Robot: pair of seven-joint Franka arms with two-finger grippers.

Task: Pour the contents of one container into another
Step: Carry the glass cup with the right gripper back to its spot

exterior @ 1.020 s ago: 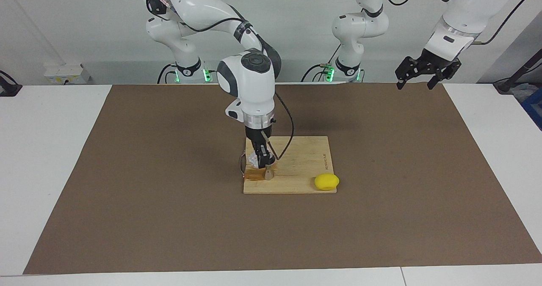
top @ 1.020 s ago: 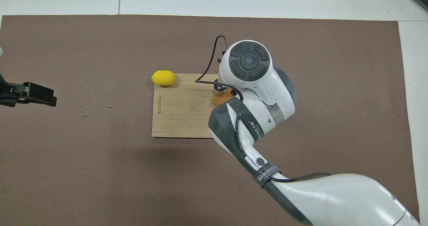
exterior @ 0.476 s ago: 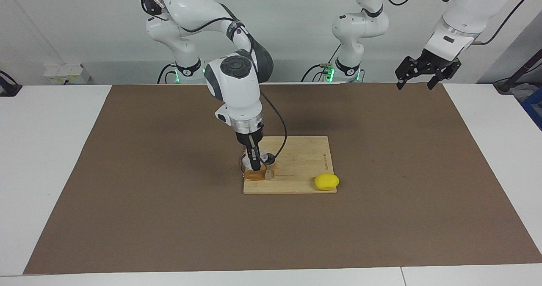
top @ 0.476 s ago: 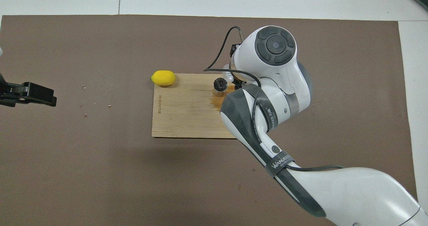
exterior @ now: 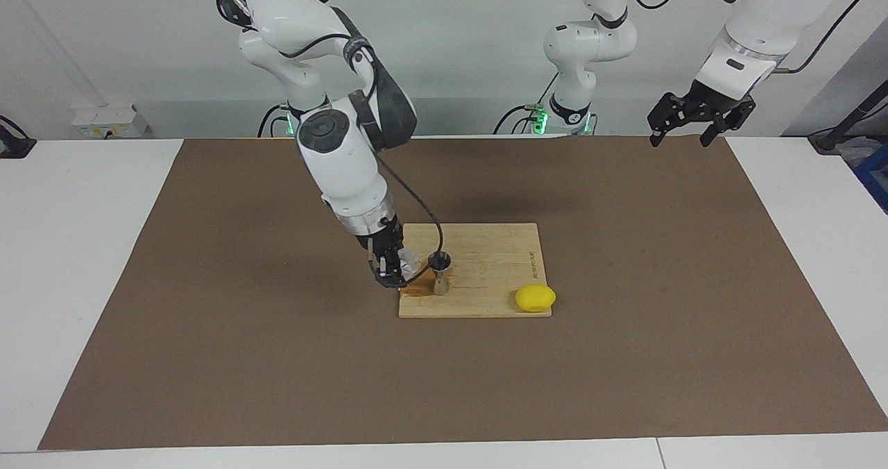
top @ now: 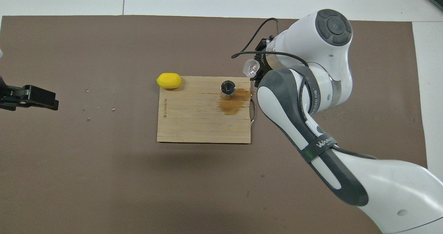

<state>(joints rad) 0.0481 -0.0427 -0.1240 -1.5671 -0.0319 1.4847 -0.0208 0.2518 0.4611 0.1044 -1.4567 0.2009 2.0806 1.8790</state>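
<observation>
**Cup clear of the jigger, at the board's edge**

At the edge of the cutting board [exterior: 485, 268] toward my right arm's end of the table, my right gripper [exterior: 390, 269] is clamped on the clear cup [exterior: 411, 263], and the cup is tipped, its mouth leaning toward the jigger [exterior: 440, 275]. That's the relation everything turns on: the jigger stands upright on the board, just beside my cup on the side toward the left arm's end, apart from it, not touching. From overhead the cup [top: 251, 68] sits off the board's corner, and the jigger [top: 228, 89] shows its open top facing up, with a brown wet patch [top: 232, 104] spread on the wood next to it, nearer to the robots.

So the cup's mouth is not over the jigger's opening right now. My read is that any more pouring would need the lip carried back across the board edge and lined up over that small opening; miss it and more liquid lands on the wood.

My left gripper [exterior: 699, 116] waits raised over the mat at its own end, fingers spread, holding nothing. A lemon [exterior: 535, 297] lies at the board's corner farthest from the robots, well out of the way.
</observation>
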